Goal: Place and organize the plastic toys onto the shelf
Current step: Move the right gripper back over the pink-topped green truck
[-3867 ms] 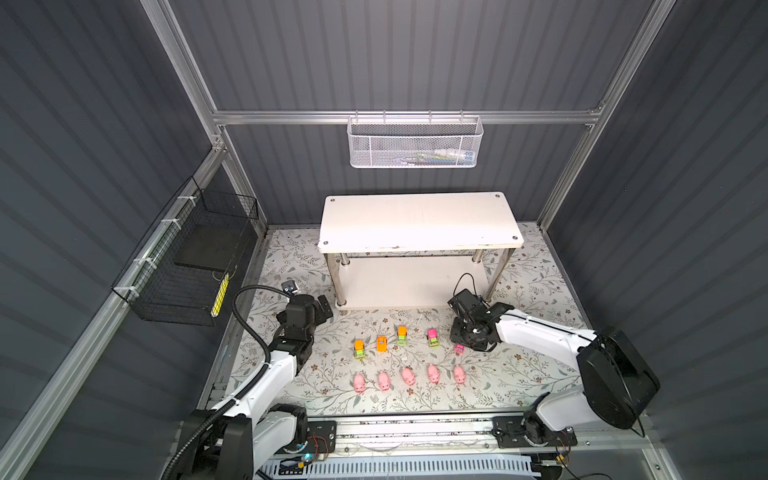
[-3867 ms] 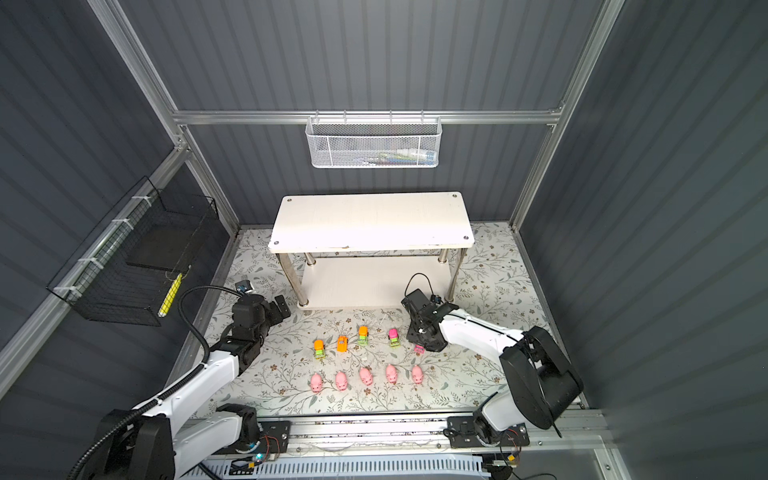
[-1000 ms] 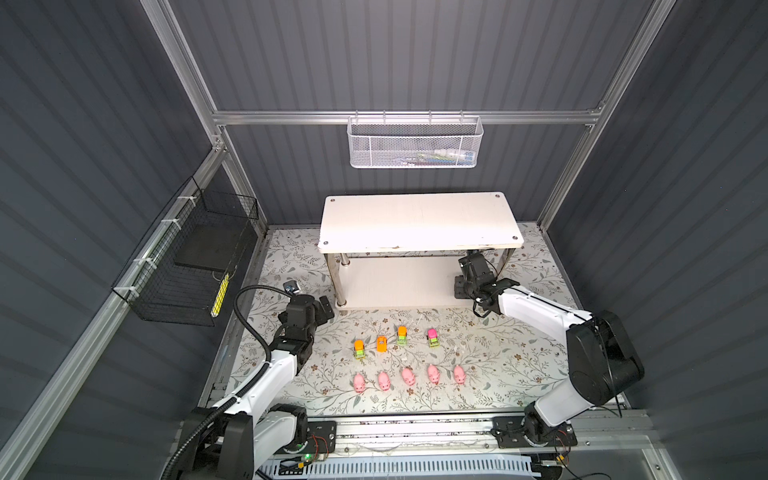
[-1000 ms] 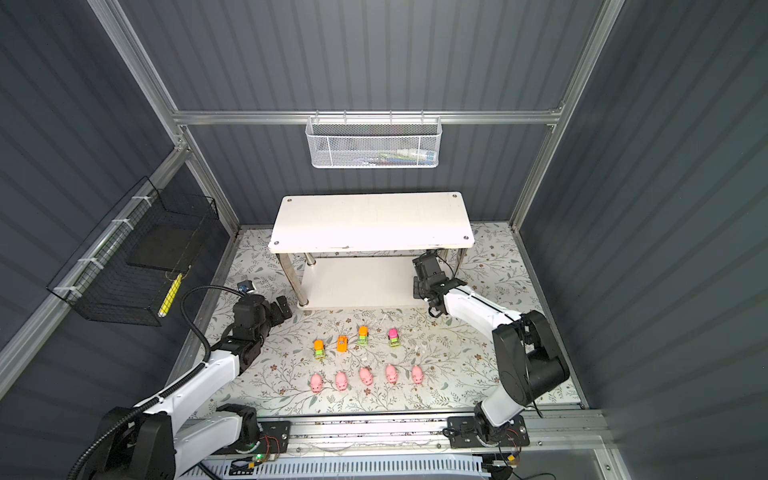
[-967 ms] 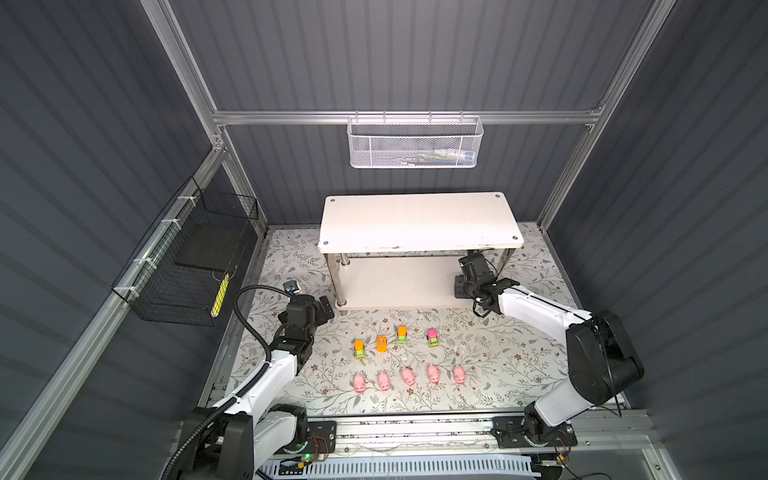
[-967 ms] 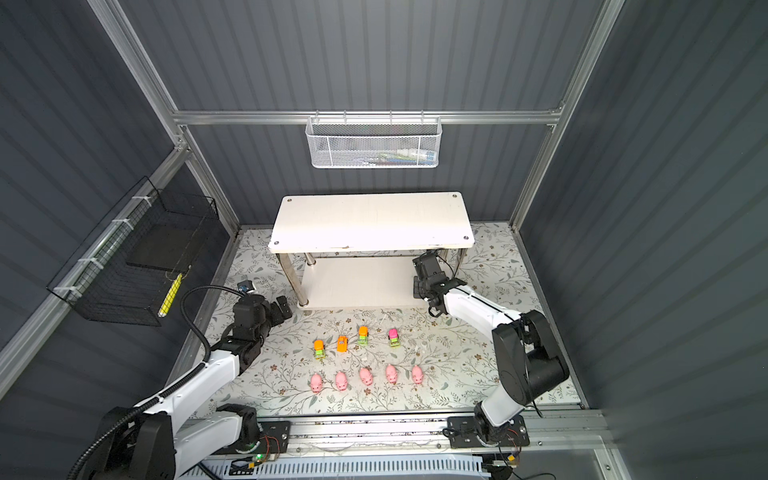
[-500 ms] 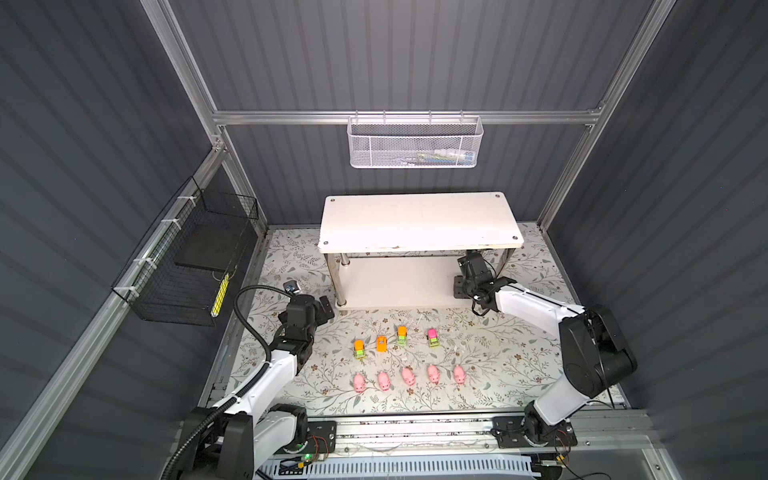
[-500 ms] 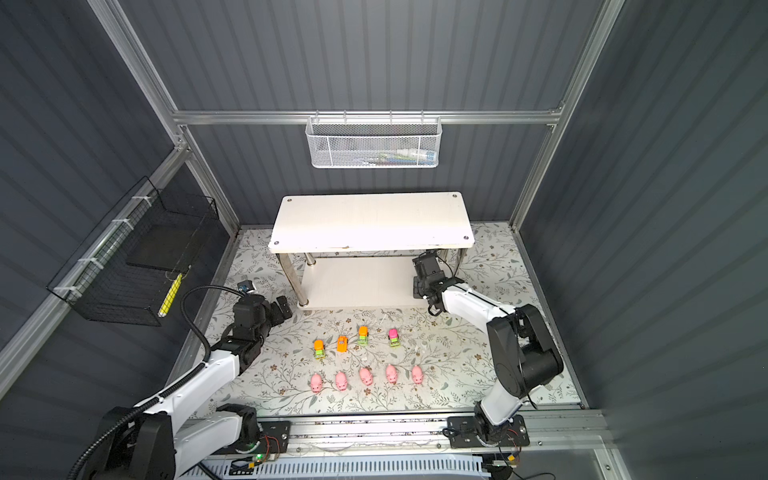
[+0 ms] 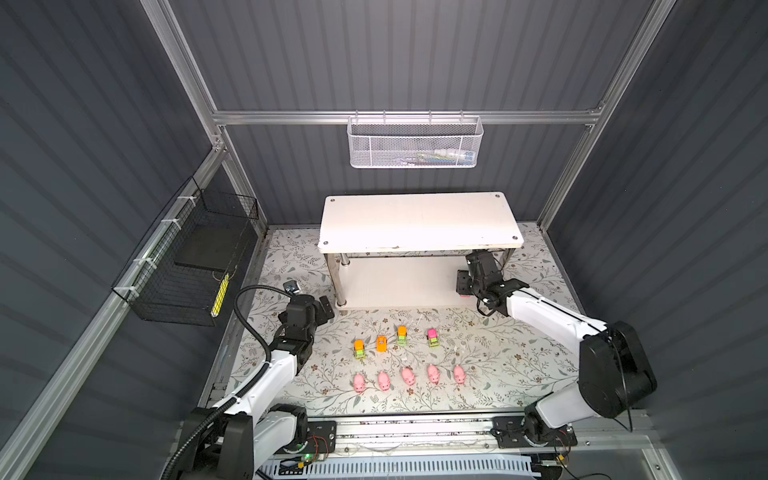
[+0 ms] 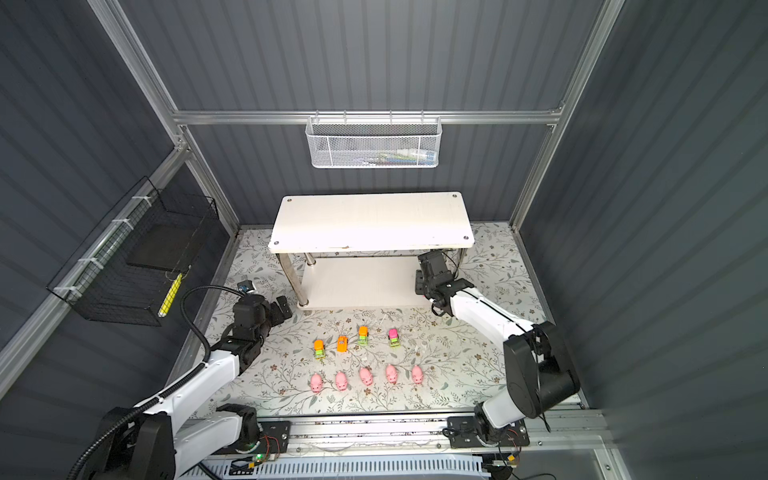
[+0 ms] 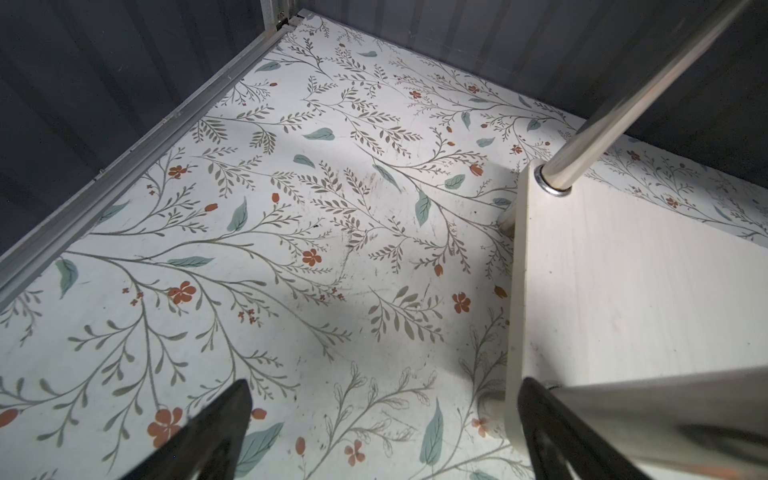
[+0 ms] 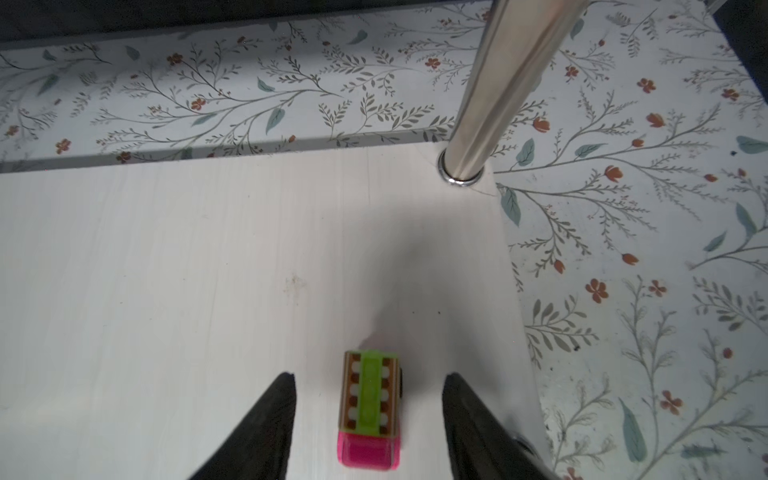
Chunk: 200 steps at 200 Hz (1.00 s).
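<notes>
Floral bench (image 9: 519, 365) carries a white two-tier shelf (image 9: 417, 222), five toy vehicles (image 9: 381, 344) and five pink pigs (image 9: 408, 376); one pink-green vehicle (image 12: 369, 409) sits on the shelf's lower board.

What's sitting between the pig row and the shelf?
Four toy cars in a loose row on the floral mat, apart from both the pigs and the shelf. It shows in both top views.

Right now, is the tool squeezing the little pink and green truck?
No, the pink and green truck sits on the shelf with gaps on both sides inside the open right tool.
</notes>
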### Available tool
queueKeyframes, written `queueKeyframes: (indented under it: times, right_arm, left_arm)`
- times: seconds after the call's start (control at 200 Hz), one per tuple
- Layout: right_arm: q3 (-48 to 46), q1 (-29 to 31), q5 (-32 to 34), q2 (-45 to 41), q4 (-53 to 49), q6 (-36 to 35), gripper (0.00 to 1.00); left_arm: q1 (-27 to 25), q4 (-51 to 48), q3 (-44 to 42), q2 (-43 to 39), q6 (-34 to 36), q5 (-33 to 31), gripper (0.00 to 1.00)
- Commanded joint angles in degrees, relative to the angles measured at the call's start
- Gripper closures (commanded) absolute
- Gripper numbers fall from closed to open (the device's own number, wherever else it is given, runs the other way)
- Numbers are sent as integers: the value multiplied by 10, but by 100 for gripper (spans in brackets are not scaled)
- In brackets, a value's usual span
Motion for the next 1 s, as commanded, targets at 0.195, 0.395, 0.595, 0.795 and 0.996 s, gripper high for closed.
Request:
queueKeyframes:
  times: [0.195, 0.395, 0.595, 0.795, 0.996]
  right_arm:
    - [-79, 47, -4, -104, 7, 15, 38]
    - [-127, 137, 29, -204, -34, 44, 36]
    - [-140, 205, -8, -221, -62, 87, 35]
    - [-120, 232, -55, -123, -44, 90, 34]
    - [-87, 238, -90, -47, -45, 83, 33]
  left_arm:
    - [0, -14, -8, -30, -10, 1, 0]
    - [0, -25, -3, -48, -26, 12, 0]
    - [0, -30, 8, -65, -25, 30, 1]
    - [-1, -82, 33, -105, -52, 65, 0]
    - [-3, -122, 32, -166, -86, 93, 0]
